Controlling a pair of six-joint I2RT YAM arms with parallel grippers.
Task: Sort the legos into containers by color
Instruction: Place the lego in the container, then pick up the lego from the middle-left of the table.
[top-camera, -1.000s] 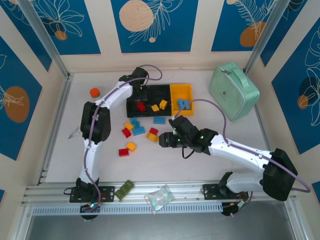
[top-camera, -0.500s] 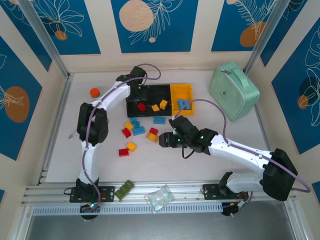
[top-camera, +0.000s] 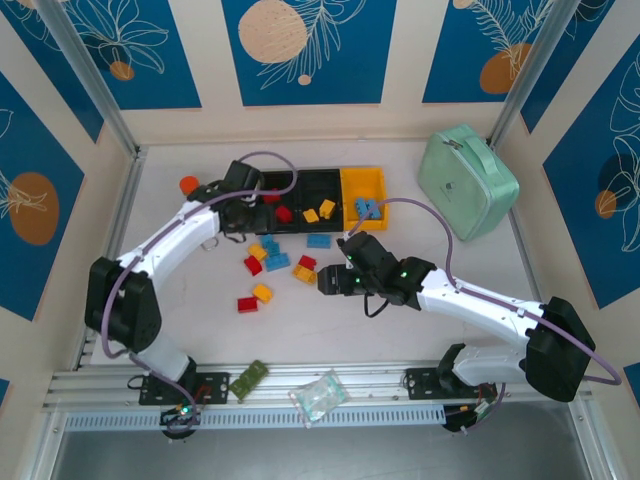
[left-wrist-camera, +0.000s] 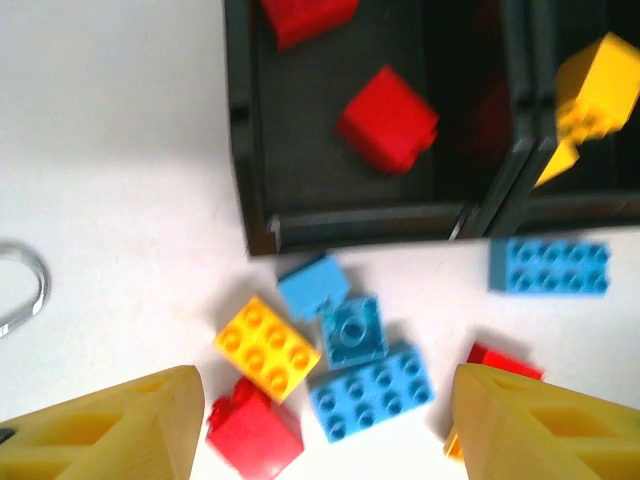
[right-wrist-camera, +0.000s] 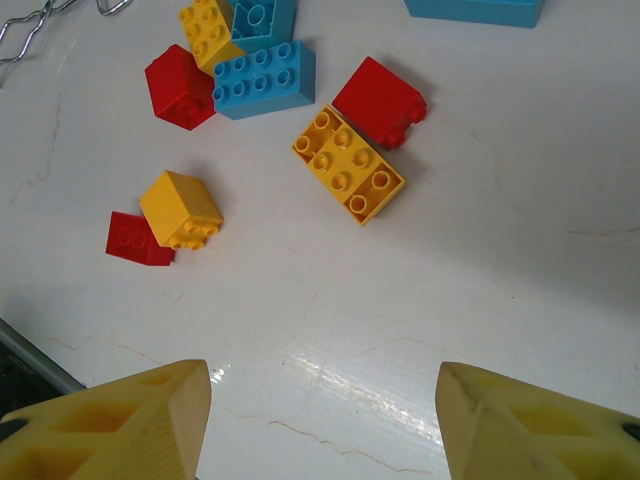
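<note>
Swinging left, the left arm has drawn back to the front edge of the left black bin it was reaching over a second ago, and its elbow now lies low and wide on the left side of the bench. The right arm has not shifted.

The left claw hangs released, fingers wide with nothing between them. It is over loose bricks just in front of the left bin. The right claw is likewise spread and empty above bare bench, with a long yellow brick and a red one ahead of it.

From how things lie, sorting looks partly done. Red bricks sit in the left bin, yellow bricks in the middle bin, and blue bricks in the yellow bin. Roughly a dozen more are scattered on the bench in front of the bins.

The step in hand looks like a fresh pick by the left arm. Next it should probably move off the cluster under it, toward the red and yellow bricks nearer the front. The square yellow brick stands clearest. The fingers need squaring to its sides so the red neighbour beside it isn't caught. Then it goes to the middle bin.

No writing can be read: the stud tops are too blurred, and the mark on the mint case is too small.
</note>
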